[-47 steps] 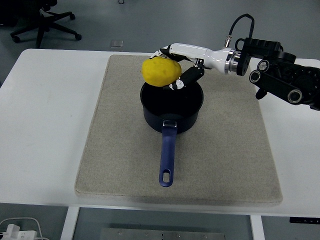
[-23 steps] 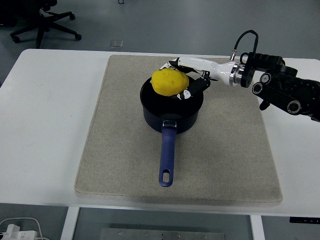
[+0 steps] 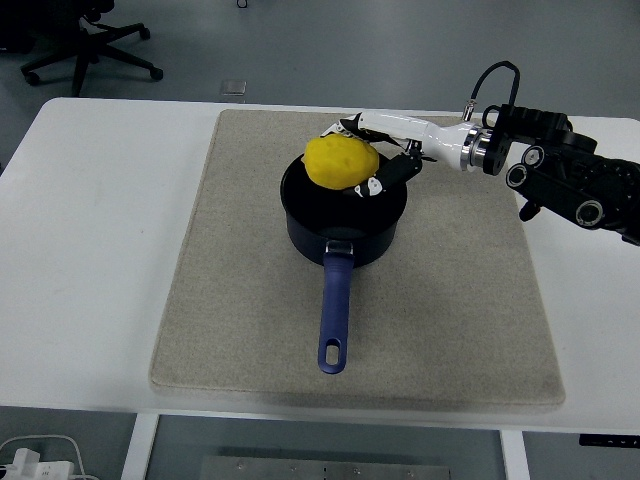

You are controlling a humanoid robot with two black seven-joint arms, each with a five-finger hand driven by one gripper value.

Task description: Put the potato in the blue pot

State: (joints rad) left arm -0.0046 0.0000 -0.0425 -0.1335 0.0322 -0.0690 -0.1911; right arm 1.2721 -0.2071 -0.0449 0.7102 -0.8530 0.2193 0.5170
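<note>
One bumpy yellow potato (image 3: 342, 161), clasped by the right hand (image 3: 378, 160), has been lowered over the dark blue long-handled pot (image 3: 343, 225) mid-desk, so only release is judged outstanding.

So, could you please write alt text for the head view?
The right robot hand holds a yellow potato just above the open blue pot, which sits on a beige mat on a white table, handle toward the near edge.

Yellow potato (image 3: 341, 161) held over blue pot (image 3: 343, 228), handle toward near edge
</note>
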